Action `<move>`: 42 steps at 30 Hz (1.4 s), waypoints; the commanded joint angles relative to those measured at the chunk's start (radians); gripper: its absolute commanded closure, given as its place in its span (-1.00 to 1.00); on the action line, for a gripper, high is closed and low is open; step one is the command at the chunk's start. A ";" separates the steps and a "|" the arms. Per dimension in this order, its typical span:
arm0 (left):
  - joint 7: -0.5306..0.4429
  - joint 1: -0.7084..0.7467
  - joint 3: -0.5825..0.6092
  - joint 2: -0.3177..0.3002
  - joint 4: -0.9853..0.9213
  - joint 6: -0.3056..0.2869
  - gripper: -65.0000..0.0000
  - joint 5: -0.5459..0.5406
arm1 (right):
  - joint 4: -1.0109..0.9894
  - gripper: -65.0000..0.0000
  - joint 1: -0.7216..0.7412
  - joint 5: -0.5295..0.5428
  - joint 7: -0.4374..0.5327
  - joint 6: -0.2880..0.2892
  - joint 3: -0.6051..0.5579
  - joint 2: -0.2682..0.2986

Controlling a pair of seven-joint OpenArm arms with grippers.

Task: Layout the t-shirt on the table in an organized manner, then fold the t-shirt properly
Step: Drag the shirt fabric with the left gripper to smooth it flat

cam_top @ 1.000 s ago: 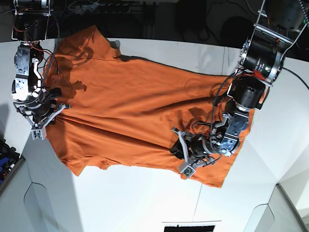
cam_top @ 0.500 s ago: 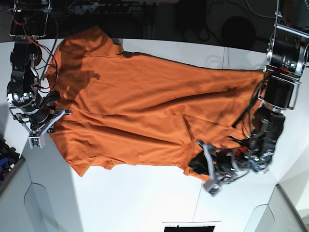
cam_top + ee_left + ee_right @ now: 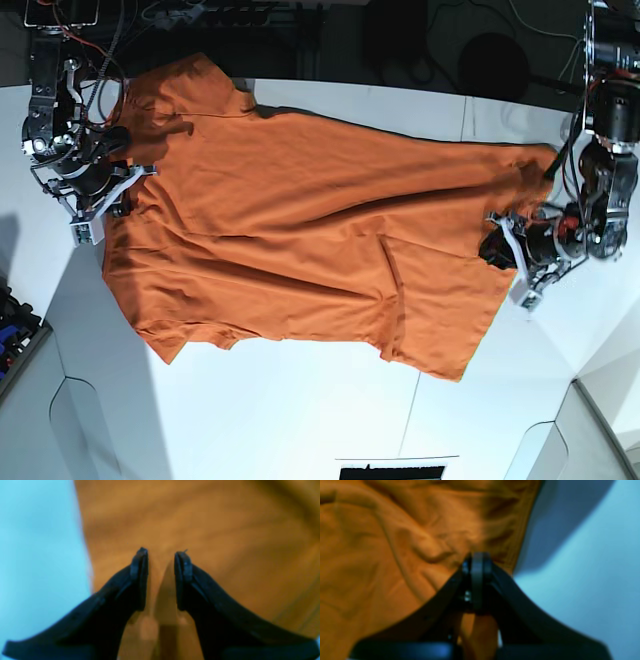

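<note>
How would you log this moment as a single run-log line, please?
stage: spreading | t-shirt: stretched across table, wrinkled | right gripper: jaws shut on shirt edge | left gripper: jaws part-open and empty above the shirt

Robot lab: white table (image 3: 300, 400), cables (image 3: 200, 15)

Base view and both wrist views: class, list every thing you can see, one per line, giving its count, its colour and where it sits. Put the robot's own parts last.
t-shirt: one, bright orange, spread across the middle of the table with some creases, reaching from one gripper to the other.
table: one, white, under the shirt and filling most of the base view.
cables: several, dark, on the dark floor beyond the table's far edge.
left gripper: one, black, at the shirt's edge on the base view's right, jaws partly apart with nothing between them.
right gripper: one, black, at the shirt's edge on the base view's left, jaws shut on the cloth.
</note>
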 commanded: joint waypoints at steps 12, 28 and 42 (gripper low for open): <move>-0.084 0.045 -0.012 0.038 0.009 0.062 0.35 0.091 | -0.203 1.00 0.178 -0.039 0.026 0.019 0.002 0.011; 0.064 -0.022 -0.194 0.051 0.040 -0.048 0.35 -0.118 | -0.076 1.00 0.278 -0.053 -0.034 -0.035 0.009 0.023; 0.279 0.129 -0.407 -0.083 0.043 -0.059 0.35 -0.454 | 0.251 1.00 -0.129 0.113 -0.118 0.005 0.241 0.023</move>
